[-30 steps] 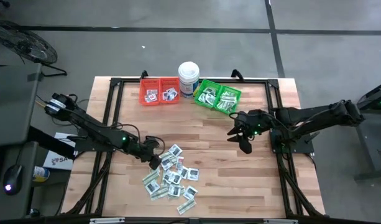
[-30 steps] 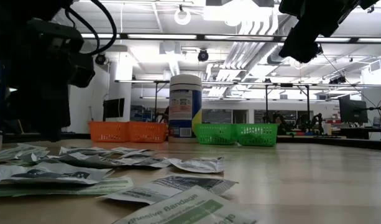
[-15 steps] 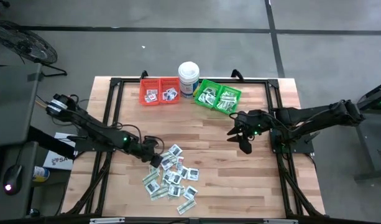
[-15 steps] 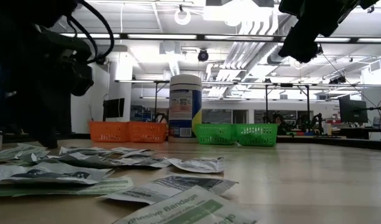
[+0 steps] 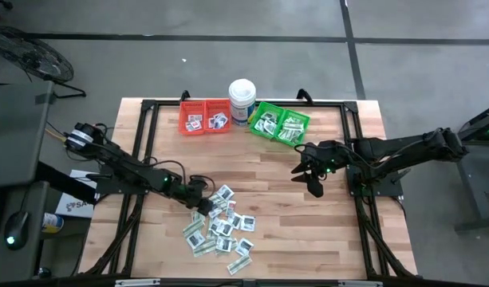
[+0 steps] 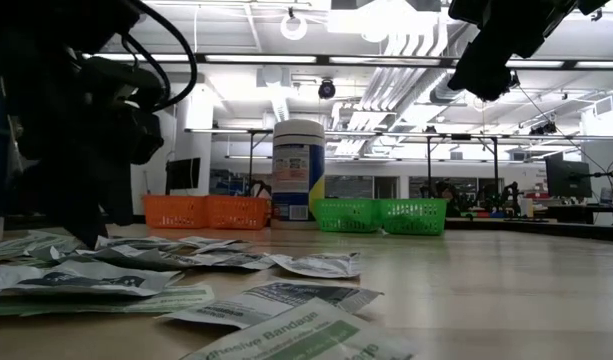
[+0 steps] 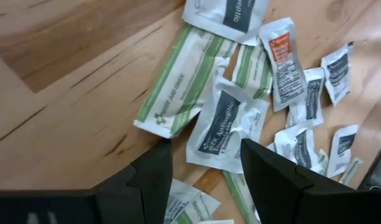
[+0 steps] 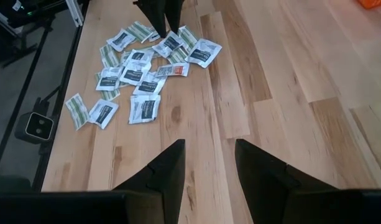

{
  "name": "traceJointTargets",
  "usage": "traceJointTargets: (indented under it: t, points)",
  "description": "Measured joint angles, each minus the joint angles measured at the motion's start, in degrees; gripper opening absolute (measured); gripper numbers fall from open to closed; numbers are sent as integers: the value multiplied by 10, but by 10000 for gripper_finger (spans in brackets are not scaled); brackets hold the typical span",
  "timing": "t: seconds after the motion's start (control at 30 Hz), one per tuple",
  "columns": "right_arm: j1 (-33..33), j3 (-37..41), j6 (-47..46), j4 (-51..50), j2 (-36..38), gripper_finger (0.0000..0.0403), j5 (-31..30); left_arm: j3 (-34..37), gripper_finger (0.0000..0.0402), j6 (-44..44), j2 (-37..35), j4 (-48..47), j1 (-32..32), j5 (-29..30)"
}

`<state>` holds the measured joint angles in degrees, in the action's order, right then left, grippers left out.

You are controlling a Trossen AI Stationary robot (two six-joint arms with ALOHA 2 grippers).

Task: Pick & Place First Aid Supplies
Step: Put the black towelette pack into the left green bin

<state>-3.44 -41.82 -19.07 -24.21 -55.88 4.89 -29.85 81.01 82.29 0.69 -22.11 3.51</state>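
The first aid supplies point(image 5: 220, 223) lie in a loose pile on the wooden table, toward its near left: square white packets with dark print and longer green-and-white strips. My left gripper point(image 5: 203, 206) is open and slants down low over the pile's far left edge. In the left wrist view its two fingers point(image 7: 206, 171) stand on either side of a white antiseptic packet point(image 7: 224, 130). My right gripper point(image 5: 312, 182) hangs open above the bare table at the right point(image 8: 209, 168), well away from the pile. My left gripper comes at the pile from the table's left, slanting down, with its open fingers point(image 7: 154, 177) astride the white antiseptic packet's near edge point(image 7: 209, 158). Whether the tips touch that packet or those under it, I cannot tell.
At the table's far edge stand a red bin point(image 5: 204, 116) and a green bin point(image 5: 280, 123), each with some packets inside, and a tall white tub point(image 5: 242, 99) between them. Bare wood lies between the pile and the bins and under the right arm.
My left gripper has sunk a little and edged toward the table's right, further over the pile, rolling slightly as it went. Its fingers have stayed open. The packets have not moved.
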Motion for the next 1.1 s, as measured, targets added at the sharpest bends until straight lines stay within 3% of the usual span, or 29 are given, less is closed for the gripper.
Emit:
traceJointTargets:
  t: [0.67,0.8,1.1]
  points:
    - [0,0,0,1,0,133,-1,0,179,1,47,98,0,-26]
    - [0,0,0,1,0,133,-2,0,141,-2,48,94,0,-28]
    - [0,0,0,1,0,133,-3,-1,13,-16,50,92,0,-34]
